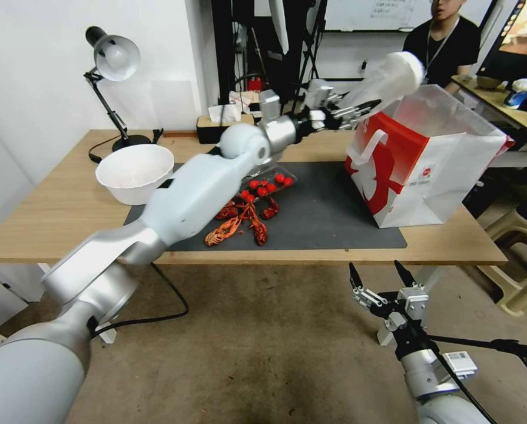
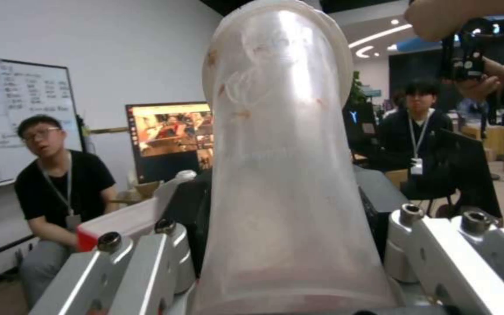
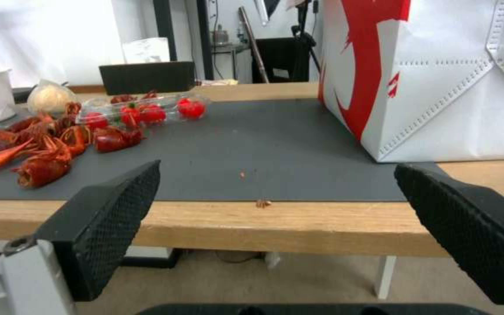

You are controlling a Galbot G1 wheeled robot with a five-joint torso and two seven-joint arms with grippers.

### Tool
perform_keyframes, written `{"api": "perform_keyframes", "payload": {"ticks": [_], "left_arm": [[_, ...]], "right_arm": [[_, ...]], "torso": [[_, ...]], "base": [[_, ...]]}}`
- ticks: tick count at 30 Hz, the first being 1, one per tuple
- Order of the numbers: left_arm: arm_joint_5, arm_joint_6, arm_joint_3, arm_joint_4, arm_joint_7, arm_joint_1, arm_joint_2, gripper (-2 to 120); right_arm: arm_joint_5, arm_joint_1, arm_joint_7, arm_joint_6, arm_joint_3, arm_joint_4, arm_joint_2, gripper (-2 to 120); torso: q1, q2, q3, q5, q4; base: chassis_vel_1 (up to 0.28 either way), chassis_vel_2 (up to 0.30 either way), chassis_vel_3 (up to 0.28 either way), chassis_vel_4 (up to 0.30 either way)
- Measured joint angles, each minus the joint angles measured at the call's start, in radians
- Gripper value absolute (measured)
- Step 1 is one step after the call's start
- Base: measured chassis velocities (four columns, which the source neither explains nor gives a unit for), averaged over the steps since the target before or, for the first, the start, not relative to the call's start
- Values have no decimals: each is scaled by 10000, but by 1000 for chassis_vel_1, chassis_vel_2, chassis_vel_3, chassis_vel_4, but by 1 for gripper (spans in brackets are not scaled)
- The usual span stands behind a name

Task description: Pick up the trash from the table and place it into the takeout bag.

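Table was a long light-wood top with a dark grey mat across its middle. Takeout bag stood upright at the mat's 3 o'clock end, white with red panels, mouth open, white loop handle on the near-left face; in the right wrist view its lower corner sat on the mat edge. Left arm reached diagonally over the table toward 1 o'clock. Left gripper was closed on the clear plastic cup, holding it by the base end; cup was tilted, far end pointing to about 2 o'clock, hanging in the air just above the bag's left rim, not touching it. Left wrist view showed the cup clamped between the fingers, extending straight away from the camera, with reddish smears inside. White round bowl sat at 9 o'clock of the mat, near a desk lamp. Red crayfish shells lay on the mat at 7 o'clock of the gripper, well apart from it, next to a clear tray of cherry tomatoes. Right gripper hung in front of the table's front edge, slightly above table-top height, at 5 o'clock, jaws wide apart, holding nothing; its pads framed the table edge.
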Motion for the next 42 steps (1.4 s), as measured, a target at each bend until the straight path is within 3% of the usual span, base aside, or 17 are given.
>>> {"api": "perform_keyframes", "payload": {"ticks": [10,18,24,37,42], "left_arm": [[-64,-221,1146,1549,59,-1120,-1112,42],[-93,-202,1395,1994,-94,-1613,-1638,42],[387,-181,1613,2176,-296,-1757,-1636,45],[562,-160,1816,2498,-636,-1961,-1607,95],[521,-160,1825,2401,-730,-1936,-1602,99]], "right_arm": [[27,122,-39,21,-11,-118,-41,100],[28,120,-50,48,12,-125,8,100],[36,94,-55,78,52,-119,12,100],[79,128,-76,78,81,-104,-19,100],[114,133,-92,84,107,-133,-35,100]], "torso": [[0,0,0,-1,3],[0,0,0,0,1],[0,0,0,-2,6],[-1,0,0,-3,4],[-1,0,0,-3,4]], "base": [[0,0,0,0],[0,0,0,0],[0,0,0,0],[0,0,0,0],[0,0,0,0]]}}
